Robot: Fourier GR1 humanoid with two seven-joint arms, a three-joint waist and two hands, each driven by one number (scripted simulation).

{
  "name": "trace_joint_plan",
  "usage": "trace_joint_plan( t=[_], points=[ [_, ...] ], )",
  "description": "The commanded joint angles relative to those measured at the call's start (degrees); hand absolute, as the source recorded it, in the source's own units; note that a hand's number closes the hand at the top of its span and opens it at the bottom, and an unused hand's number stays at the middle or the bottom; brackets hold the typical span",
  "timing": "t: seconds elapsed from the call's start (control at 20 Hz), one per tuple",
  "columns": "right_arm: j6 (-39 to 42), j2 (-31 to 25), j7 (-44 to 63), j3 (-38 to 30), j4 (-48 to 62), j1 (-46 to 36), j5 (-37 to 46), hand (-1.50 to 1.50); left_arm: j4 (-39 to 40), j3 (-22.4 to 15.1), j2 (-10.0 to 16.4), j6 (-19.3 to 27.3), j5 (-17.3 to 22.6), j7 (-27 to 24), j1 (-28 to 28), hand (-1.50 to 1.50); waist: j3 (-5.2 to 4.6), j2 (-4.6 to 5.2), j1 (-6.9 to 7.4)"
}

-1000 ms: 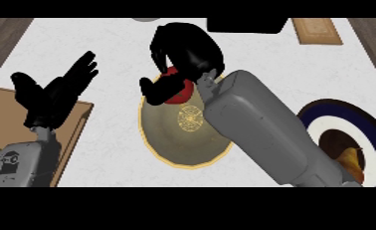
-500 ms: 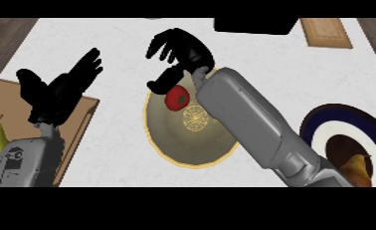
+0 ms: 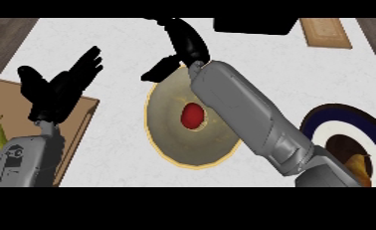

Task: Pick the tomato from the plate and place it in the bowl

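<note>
Moved since earlier: right hand (image 3: 183,45) has left the tomato (image 3: 192,116) and gone up past the bowl's far edge; a second ago its fingers were curled over the tomato near that edge; tomato now sits nearer the bowl's middle

Right hand: open; fingers stretched out toward the counter's far side, thumb (image 3: 157,72) splayed to the view's left; holds nothing; palm lies beyond the bowl's upper rim

Right forearm (image 3: 249,119): grey; runs in from the lower right, crossing the right part of the bowl and hiding that side of its rim

Tomato: red, small, round; in the bowl (image 3: 163,134), about central, just beside the forearm's left edge; apart from both hands

Bowl: pale, yellow rim; on the white counter (image 3: 110,40), between the two arms

Plate (image 3: 323,117): dark blue rim with a white band inside; at the view's right, partly behind the forearm; something yellow-orange shows inside, cannot tell what

Left hand (image 3: 58,87): open, fingers straight and spread, pointing up; resting at the view's left above a brown board (image 3: 79,119); well apart from the bowl

Left forearm (image 3: 29,159): grey; at lower left corner

Far side: black block (image 3: 253,25) at the top edge; tan board (image 3: 327,32) to its right
</note>
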Motion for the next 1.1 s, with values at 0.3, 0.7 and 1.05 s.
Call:
trace_joint_plan(
  t=[0.3,0.7,1.05],
  points=[
    [-7.90,-5.18,-6.54,-7.39,4.55,-1.02,0.24,-1.50,-1.32,2.40,1.35,-1.06,1.79,-0.53,2.92,0.00,0.03,-0.70,-2.98],
    [11.37,-21.99,-15.70,-10.41,-13.83,11.16,-4.60,-1.50,-1.91,2.20,-0.16,2.09,-0.31,0.01,4.81,0.00,0.08,-1.23,-5.12],
    [20.59,-32.10,-16.14,-15.26,-38.03,27.25,-13.78,-1.50,-3.24,4.24,1.47,0.81,1.23,-0.28,6.83,0.00,0.06,-1.73,-6.62]
  ],
)
